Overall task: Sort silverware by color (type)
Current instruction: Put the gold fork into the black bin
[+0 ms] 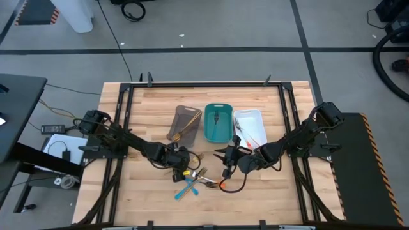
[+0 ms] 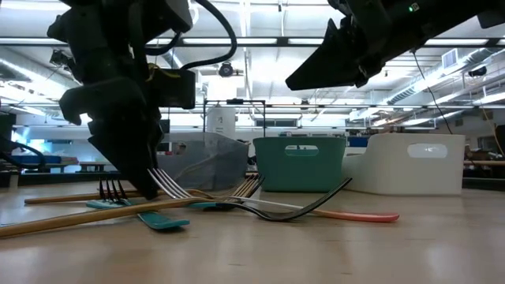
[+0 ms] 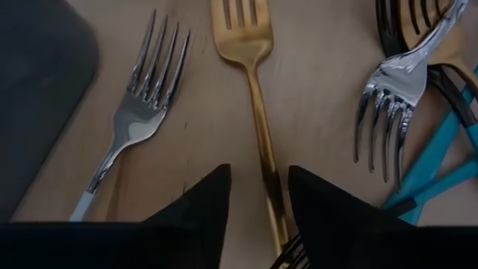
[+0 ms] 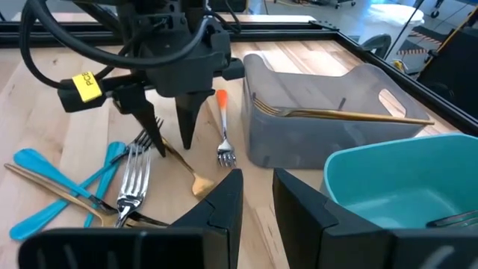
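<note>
A pile of silverware (image 1: 195, 179) lies on the wooden table: gold pieces, silver forks, and teal-blue-handled pieces (image 4: 97, 179). My left gripper (image 3: 259, 198) is open and points down over the pile. Its fingers stand on either side of a gold fork's handle (image 3: 261, 142), whose tines (image 3: 240, 22) point away from the gripper. A silver fork (image 3: 138, 112) lies flat beside it. My right gripper (image 4: 258, 198) is open and empty, raised above the table (image 2: 331, 63) to the right of the pile and facing the left gripper (image 4: 172, 127).
Three trays stand in a row beyond the pile: grey-brown (image 1: 185, 122) holding a gold fork (image 4: 343, 114), teal (image 1: 218, 131) holding a dark piece, white (image 1: 252, 121) holding orange-handled pieces. An orange-handled fork (image 4: 222, 127) lies next to the grey-brown tray.
</note>
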Robot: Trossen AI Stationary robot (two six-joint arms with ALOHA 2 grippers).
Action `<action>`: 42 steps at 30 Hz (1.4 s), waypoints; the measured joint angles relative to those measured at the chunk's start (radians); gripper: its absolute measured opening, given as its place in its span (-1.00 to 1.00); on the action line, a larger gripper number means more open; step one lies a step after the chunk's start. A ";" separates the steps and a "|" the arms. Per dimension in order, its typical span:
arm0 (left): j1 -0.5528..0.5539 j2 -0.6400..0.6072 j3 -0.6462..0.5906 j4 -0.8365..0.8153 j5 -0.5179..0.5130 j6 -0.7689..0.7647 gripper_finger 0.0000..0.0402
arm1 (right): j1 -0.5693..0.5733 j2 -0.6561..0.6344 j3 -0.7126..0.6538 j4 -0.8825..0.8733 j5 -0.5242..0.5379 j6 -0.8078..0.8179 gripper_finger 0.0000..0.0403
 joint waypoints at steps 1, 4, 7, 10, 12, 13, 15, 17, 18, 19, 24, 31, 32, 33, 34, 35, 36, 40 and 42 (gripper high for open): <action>0.000 0.000 0.000 -0.002 0.000 0.000 -0.32 | 0.000 0.000 0.000 0.001 0.000 0.000 -0.59; 0.000 0.000 0.000 -0.006 -0.001 -0.002 -0.43 | 0.000 0.000 0.000 0.000 0.000 0.000 -0.59; 0.000 0.000 0.000 -0.011 -0.003 -0.007 -0.53 | 0.000 0.000 0.000 0.000 0.000 0.000 -0.59; 0.002 0.000 0.000 -0.017 -0.004 -0.011 -0.63 | 0.000 0.000 0.000 0.000 0.000 0.000 -0.59; 0.002 0.000 0.000 -0.024 -0.005 -0.022 -0.69 | 0.000 0.000 0.000 0.001 0.000 0.000 -0.59; 0.002 0.000 0.000 -0.029 -0.004 -0.023 -0.72 | 0.000 0.000 0.000 0.001 0.000 0.000 -0.59; 0.002 0.000 0.000 -0.034 -0.004 -0.027 -0.78 | 0.000 0.000 0.000 0.000 0.000 0.000 -0.59; 0.002 0.000 0.000 -0.036 -0.003 -0.027 -0.82 | 0.000 0.000 0.000 0.000 0.000 0.000 -0.59; 0.002 0.000 0.000 -0.036 -0.003 -0.027 -0.83 | 0.000 0.000 0.000 0.000 0.000 0.000 -0.59; 0.002 0.000 0.000 -0.036 -0.002 -0.027 -0.84 | 0.000 0.000 0.000 0.000 0.000 0.000 -0.59; 0.001 0.000 0.000 -0.038 -0.011 -0.026 -0.85 | 0.000 0.000 0.000 0.001 -0.001 0.003 -0.59; 0.000 0.003 0.037 -0.098 -0.009 0.010 -0.85 | 0.006 0.000 0.000 0.001 -0.001 -0.001 -0.59; 0.000 0.004 0.042 -0.102 -0.008 0.021 -0.85 | 0.006 0.000 0.000 0.000 -0.001 -0.001 -0.59; 0.000 0.004 0.048 -0.108 -0.008 0.025 -0.85 | 0.006 0.000 0.000 0.000 -0.001 0.000 -0.59; 0.000 0.004 0.051 -0.110 -0.008 0.027 -0.85 | 0.006 0.000 0.000 0.000 -0.001 0.000 -0.59; 0.002 0.004 0.054 -0.113 -0.008 0.027 -0.85 | 0.006 0.000 0.000 0.001 -0.001 0.000 -0.59; 0.005 0.004 0.056 -0.117 -0.008 0.027 -0.85 | 0.006 0.000 0.000 0.001 -0.003 -0.001 -0.59; 0.010 0.003 0.078 -0.168 -0.013 0.040 -0.85 | 0.009 0.000 0.000 0.001 -0.005 -0.001 -0.59; 0.013 0.003 0.085 -0.189 -0.015 0.053 -0.85 | 0.011 0.000 0.000 0.001 -0.005 -0.002 -0.59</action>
